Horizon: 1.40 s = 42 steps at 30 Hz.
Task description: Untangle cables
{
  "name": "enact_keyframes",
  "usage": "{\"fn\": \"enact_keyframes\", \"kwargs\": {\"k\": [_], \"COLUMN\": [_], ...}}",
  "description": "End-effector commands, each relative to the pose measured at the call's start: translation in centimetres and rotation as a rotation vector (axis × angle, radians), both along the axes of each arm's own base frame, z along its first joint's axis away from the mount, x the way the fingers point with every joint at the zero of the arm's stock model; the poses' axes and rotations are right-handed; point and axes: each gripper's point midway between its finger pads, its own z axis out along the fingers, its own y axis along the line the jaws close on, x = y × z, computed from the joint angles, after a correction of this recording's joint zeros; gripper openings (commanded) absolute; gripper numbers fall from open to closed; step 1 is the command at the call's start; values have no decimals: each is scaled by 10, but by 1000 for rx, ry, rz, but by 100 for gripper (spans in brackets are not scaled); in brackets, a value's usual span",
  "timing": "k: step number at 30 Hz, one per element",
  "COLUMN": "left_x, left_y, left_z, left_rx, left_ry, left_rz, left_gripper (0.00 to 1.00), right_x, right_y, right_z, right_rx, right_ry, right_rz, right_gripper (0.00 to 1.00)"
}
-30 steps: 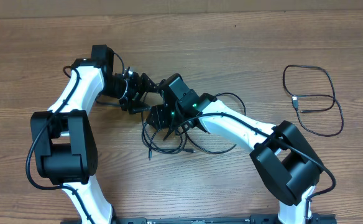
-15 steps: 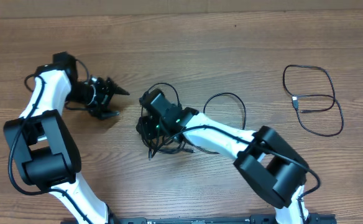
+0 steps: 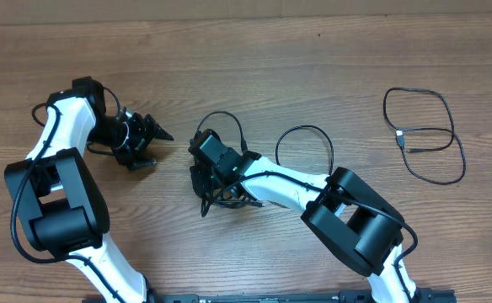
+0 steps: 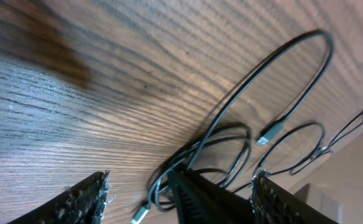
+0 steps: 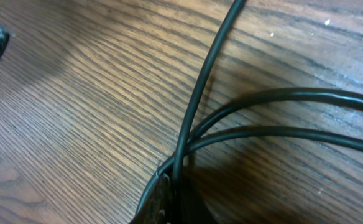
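Note:
The tangled cables point(image 3: 222, 192) lie as thin black loops at the table's middle, with one loop point(image 3: 309, 135) reaching right. My right gripper point(image 3: 202, 172) sits on the tangle's left side and is shut on the cables point(image 5: 197, 106), which run up from its tip point(image 5: 175, 186) in the right wrist view. My left gripper point(image 3: 160, 150) is open and empty, a short way left of the tangle. In the left wrist view the cables point(image 4: 231, 134) show between its fingers point(image 4: 180, 186), with a silver plug point(image 4: 270, 132) further off.
A separate thin black cable point(image 3: 427, 139) lies looped at the far right of the wooden table point(image 3: 313, 59). The thicker black cords of the arms run along both white arms.
My left gripper has pulled away to the left from the tangle and still stands open. My right gripper has closed on the cable bundle.

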Motion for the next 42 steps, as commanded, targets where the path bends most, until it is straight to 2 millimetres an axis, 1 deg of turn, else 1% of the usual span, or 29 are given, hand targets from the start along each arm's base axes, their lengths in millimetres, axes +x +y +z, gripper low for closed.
{"fn": "enact_keyframes", "kwargs": {"k": [1,3,6,9,12,13,15,18,21,25,30,33,38,42], "left_x": [-12,-19,-27,-34,-43,-46,-49,-49,-47,-40,-31,-29,-23,-10], "left_y": [-7,-11,-13,-15,-17,-18,-22,-32,-40,-48,-58,-60,-57,-54], "left_z": [-6,-11,-17,-22,-26,-27,-29,-30,-29,-21,-10,-8,-11,-14], "left_rx": [6,1,4,-6,-16,-20,-40,-96,-143,-210,-296,-313,-293,-278], "left_ry": [-20,-5,18,41,67,73,79,61,39,3,-37,-33,-46,-44], "left_rz": [-101,-118,-125,-125,-124,-124,-122,-113,-105,-89,-66,-49,-33,31], "left_gripper": [75,76,77,77,77,78,78,79,80,80,80,79,77,76], "right_x": [-2,1,8,18,21,21,21,19,22,27,23,23,24,25], "right_y": [-1,0,-2,-9,-16,-17,-21,-26,-33,-38,-36,-36,-36,-36], "right_z": [5,23,64,107,136,141,146,146,144,143,146,146,148,148], "right_rx": [20,60,143,222,284,297,318,339,333,332,357,358,364,365], "right_ry": [25,23,4,-33,-40,-35,-14,34,51,52,76,77,70,68], "right_rz": [13,17,19,9,13,17,24,36,23,8,29,31,32,31], "right_gripper": [4,4,4,4,4,4,4,4,4,4,4,4,4,4]}}
